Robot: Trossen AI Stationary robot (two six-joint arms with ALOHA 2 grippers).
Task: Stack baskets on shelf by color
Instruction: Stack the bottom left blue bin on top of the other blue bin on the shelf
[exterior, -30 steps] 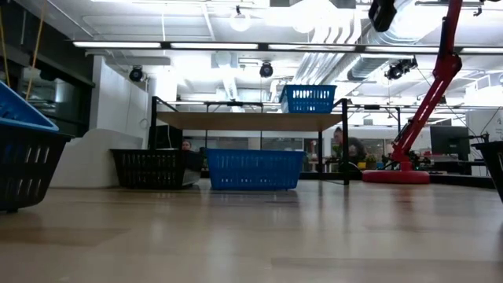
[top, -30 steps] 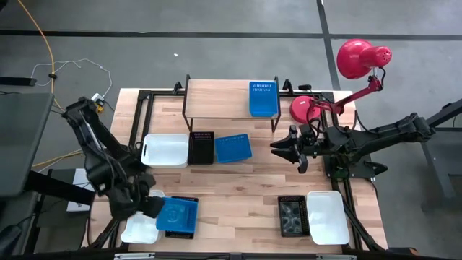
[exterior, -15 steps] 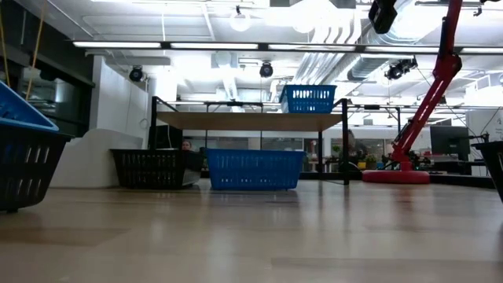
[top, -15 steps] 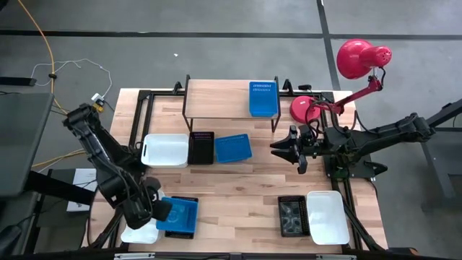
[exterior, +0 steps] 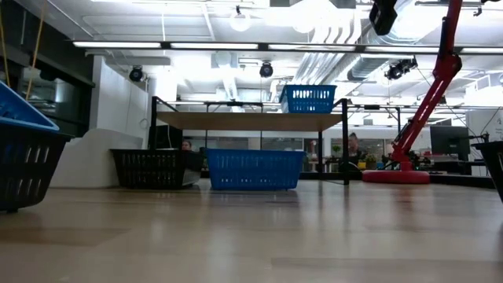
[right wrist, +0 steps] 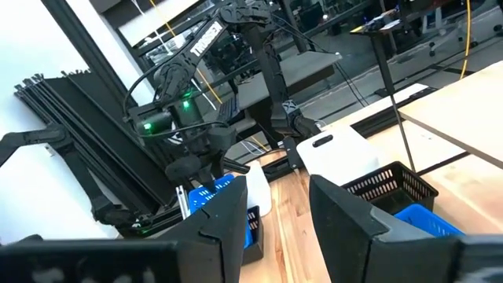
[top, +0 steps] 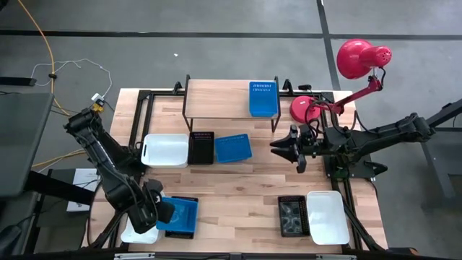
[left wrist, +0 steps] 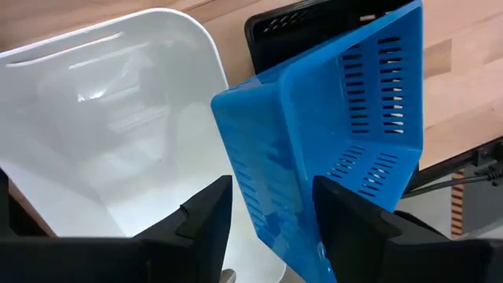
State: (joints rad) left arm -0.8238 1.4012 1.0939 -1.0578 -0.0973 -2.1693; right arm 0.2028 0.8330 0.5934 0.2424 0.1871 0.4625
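Blue plastic is what the left gripper (top: 160,211) has at the table's seven o'clock corner: its fingers (left wrist: 206,216) straddle the near wall of a blue basket (top: 178,214), one inside and one outside, with the wall between them. That basket sits tilted in a black basket (top: 189,232), and a white basket (top: 137,232) lies just beside them at the table edge, partly under the arm.

Moving right, a row of three lies in front of the shelf (top: 216,100): a second white basket (top: 166,150), a second black basket (top: 202,147) touching it, and a second blue basket (top: 233,148) set slightly askew. The shelf stands at twelve o'clock, its wooden top carrying one more blue basket (top: 263,98) at its right end.

At about five o'clock sit a third black basket (top: 291,216) and a third white basket (top: 326,216), side by side.

The right gripper (top: 276,145) waits in the air near three o'clock, pointing toward the middle, its fingers spread with nothing between them. A red lamp (top: 359,59) stands at the table's two o'clock corner.
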